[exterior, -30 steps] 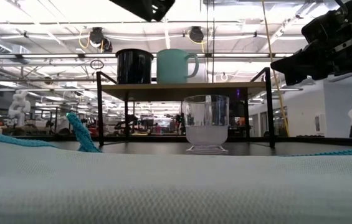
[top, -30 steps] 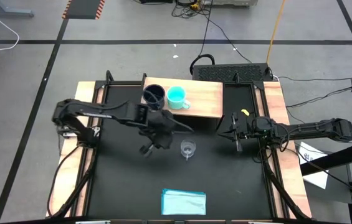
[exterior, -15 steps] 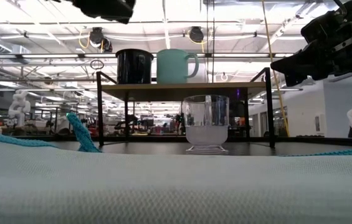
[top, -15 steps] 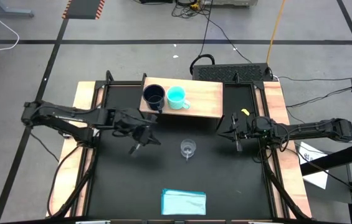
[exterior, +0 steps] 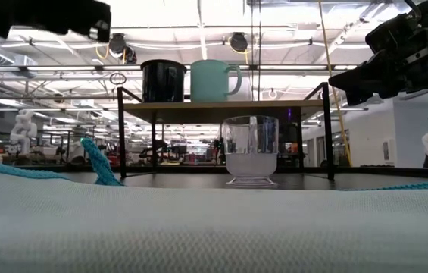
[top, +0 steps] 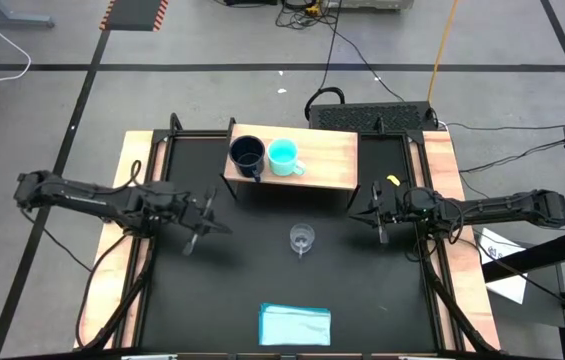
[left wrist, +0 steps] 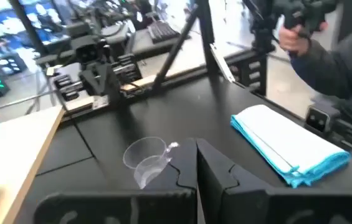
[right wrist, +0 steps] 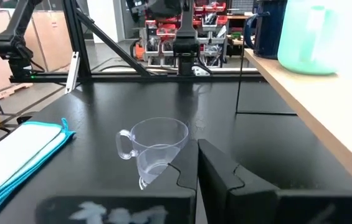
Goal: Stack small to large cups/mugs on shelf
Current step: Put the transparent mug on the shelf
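We count one shelf (top: pixel 322 160) carrying two mugs, the navy mug (top: pixel 247 154) beside the turquoise mug (top: pixel 283 156), and one clear glass cup (top: pixel 301 239) alone on the table (top: pixel 362 290) below. The left claw (top: pixel 194 232), fingers together and empty, has pulled back from the shelf toward the table's left edge, while the right claw (top: pixel 374 215) stays put, pressed together too.

navy mug (top: pixel 247 153), turquoise mug (top: pixel 283 156), clear cup (top: pixel 302 239).

glass cup (right wrist: pixel 154 149), cloth (right wrist: pixel 20 155), shelf (right wrist: pixel 325 106)

Both pincers closed, left (top: pixel 194 236), right (top: pixel 377 222).
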